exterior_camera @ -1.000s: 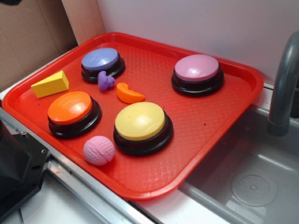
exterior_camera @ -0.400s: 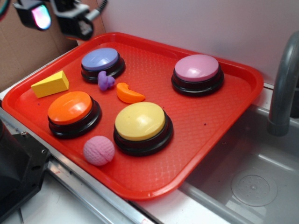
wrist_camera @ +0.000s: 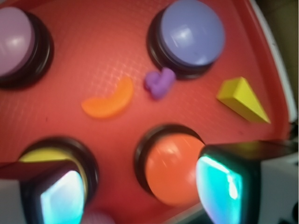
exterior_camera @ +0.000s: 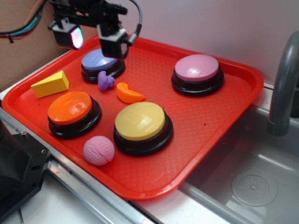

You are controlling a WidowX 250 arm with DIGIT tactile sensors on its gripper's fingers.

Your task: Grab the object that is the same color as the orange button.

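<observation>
Hovering over the far left corner of a red tray [exterior_camera: 224, 116], the robot's claw [exterior_camera: 96, 37] hangs in the air above a blue button [exterior_camera: 100, 59], its two fingers spread wide with nothing between them. The orange crescent [exterior_camera: 129, 93] lies flat on the tray, well apart from the claw and nearer the camera, roughly in the middle of the tray's left half. A small purple lump [exterior_camera: 106, 80] sits just beside the crescent on its far left side, not touching it as far as the exterior view shows. The orange button [exterior_camera: 71, 109] stands near the tray's front left edge, and a yellow button [exterior_camera: 140, 122] sits to the crescent's near side. A pink button [exterior_camera: 197, 69] stands at the far right, a pink ball [exterior_camera: 98, 150] rests by the front rim, and a yellow wedge [exterior_camera: 50, 84] lies along the left rim. In the wrist view, the crescent [wrist_camera: 109, 101] shows above and between the two finger pads [wrist_camera: 224, 184], clear of both, with the orange button [wrist_camera: 168, 163] close under the right-hand pad. A grey faucet [exterior_camera: 282, 84] rises over the sink [exterior_camera: 243, 182] at right.
</observation>
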